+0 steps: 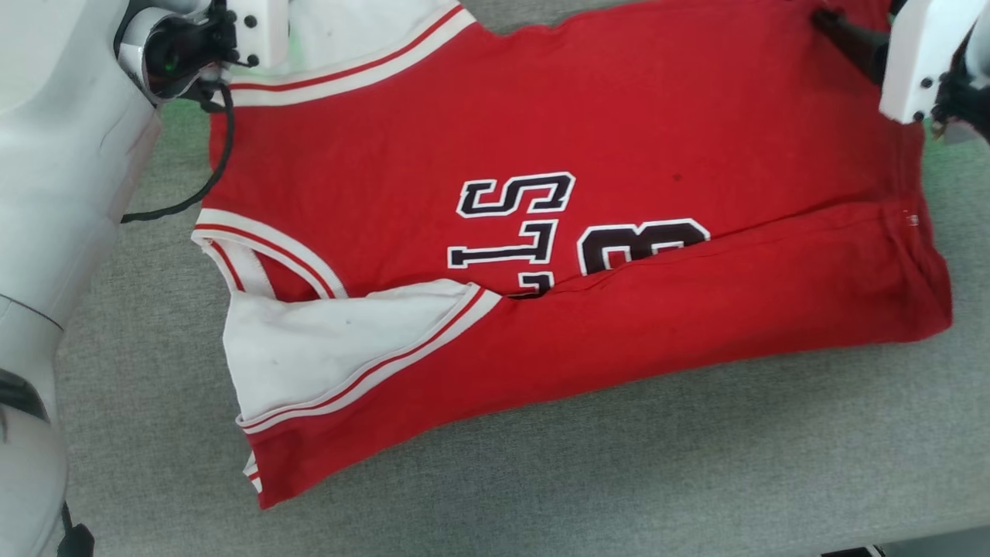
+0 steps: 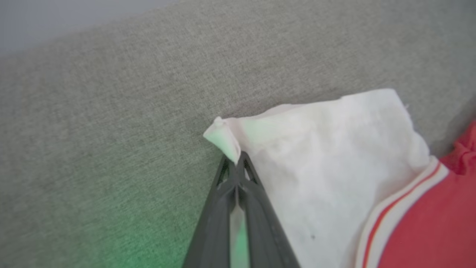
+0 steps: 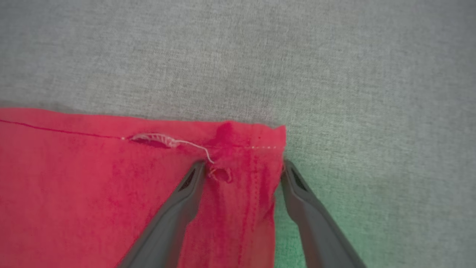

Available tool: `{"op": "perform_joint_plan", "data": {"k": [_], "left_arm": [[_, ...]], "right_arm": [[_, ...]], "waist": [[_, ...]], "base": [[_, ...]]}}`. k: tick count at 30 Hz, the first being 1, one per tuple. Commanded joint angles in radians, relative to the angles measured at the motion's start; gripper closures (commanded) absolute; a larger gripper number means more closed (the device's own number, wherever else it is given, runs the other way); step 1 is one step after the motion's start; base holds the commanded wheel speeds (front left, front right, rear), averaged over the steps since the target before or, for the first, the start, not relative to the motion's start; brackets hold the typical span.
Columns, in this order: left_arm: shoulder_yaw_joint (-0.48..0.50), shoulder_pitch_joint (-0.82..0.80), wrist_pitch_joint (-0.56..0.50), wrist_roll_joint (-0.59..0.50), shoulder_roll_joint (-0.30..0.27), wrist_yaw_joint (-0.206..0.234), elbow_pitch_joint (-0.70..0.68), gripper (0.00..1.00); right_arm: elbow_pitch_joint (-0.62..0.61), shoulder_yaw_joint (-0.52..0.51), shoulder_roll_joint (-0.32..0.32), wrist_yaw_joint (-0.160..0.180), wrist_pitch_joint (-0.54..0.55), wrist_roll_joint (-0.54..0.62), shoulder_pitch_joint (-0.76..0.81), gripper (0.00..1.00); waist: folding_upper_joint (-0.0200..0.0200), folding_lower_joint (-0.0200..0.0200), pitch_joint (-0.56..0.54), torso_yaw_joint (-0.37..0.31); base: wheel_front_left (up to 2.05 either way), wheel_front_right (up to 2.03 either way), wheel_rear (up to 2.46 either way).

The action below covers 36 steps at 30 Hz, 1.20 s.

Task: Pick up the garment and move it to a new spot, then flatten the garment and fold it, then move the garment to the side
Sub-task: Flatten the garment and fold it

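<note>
On grey tabletop (image 1: 657, 480), garment (image 1: 619, 131) lying flat, near edge already folded over. We are pinching white sleeve corner (image 2: 223, 137), left gripper (image 2: 236, 163) clamped tight; right gripper (image 3: 243, 165) gaping, straddling red hem corner (image 3: 260, 141), gripping nothing. Remaining, we reckon: far fold, move aside.

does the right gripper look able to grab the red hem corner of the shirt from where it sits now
Likely yes: the right gripper is open, its fingers straddling the hem corner of the garment, one on the cloth and one at its edge, with the corner in between.
</note>
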<state>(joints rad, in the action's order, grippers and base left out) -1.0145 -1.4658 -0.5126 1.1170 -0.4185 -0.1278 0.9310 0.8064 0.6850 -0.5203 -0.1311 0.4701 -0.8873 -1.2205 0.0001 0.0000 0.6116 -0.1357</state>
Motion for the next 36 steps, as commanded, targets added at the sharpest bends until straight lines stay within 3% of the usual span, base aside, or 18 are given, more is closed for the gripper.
{"op": "perform_joint_plan", "data": {"k": [1, 2, 10, 17, 25, 30, 36], "left_arm": [[-0.01, 0.01, -0.002, 0.007, 0.005, -0.004, 0.0, 1.0], [-0.014, 0.006, 0.0, 0.01, 0.006, -0.004, -0.004, 1.0], [-0.017, 0.035, 0.096, 0.066, -0.009, -0.003, -0.091, 1.0], [-0.034, 0.137, 0.2, 0.146, -0.054, -0.003, -0.274, 1.0], [-0.082, 0.383, 0.364, 0.217, -0.222, -0.003, -0.594, 1.0], [-0.095, 0.577, 0.485, 0.25, -0.365, -0.003, -0.783, 1.0], [-0.108, 0.782, 0.62, 0.288, -0.456, 0.029, -0.926, 1.0]], "right_arm": [[0.019, 0.022, 0.011, 0.001, 0.009, -0.007, 0.013, 0.57], [0.032, 0.02, 0.009, 0.001, -0.001, -0.018, 0.008, 1.0], [0.01, 0.05, -0.023, 0.001, -0.157, -0.044, 0.003, 1.0], [-0.088, 0.093, -0.107, 0.001, -0.211, -0.096, 0.11, 1.0], [-0.262, 0.128, -0.229, 0.001, -0.212, -0.161, 0.328, 1.0], [-0.353, 0.091, -0.309, 0.001, -0.236, -0.189, 0.472, 1.0], [-0.413, 0.022, -0.367, 0.001, -0.252, -0.214, 0.628, 1.0]], "waist": [[-0.0001, 0.0, 0.008, 0.005], [-0.0001, 0.0, 0.01, 0.006], [-0.0001, 0.0, -0.053, 0.026], [-0.0001, 0.0, -0.173, 0.075], [-0.0001, 0.0, -0.31, 0.113], [-0.0001, 0.0, -0.352, 0.122], [-0.0001, 0.0, -0.369, 0.131]], "base": [[0.0, 0.0, 0.0], [0.0, 0.0, 0.0], [0.0, 0.0, 0.0], [0.0, 0.0, 0.0], [0.0, 0.0, 0.0], [0.0, 0.0, 0.0], [0.0, 0.0, 0.0]]}}
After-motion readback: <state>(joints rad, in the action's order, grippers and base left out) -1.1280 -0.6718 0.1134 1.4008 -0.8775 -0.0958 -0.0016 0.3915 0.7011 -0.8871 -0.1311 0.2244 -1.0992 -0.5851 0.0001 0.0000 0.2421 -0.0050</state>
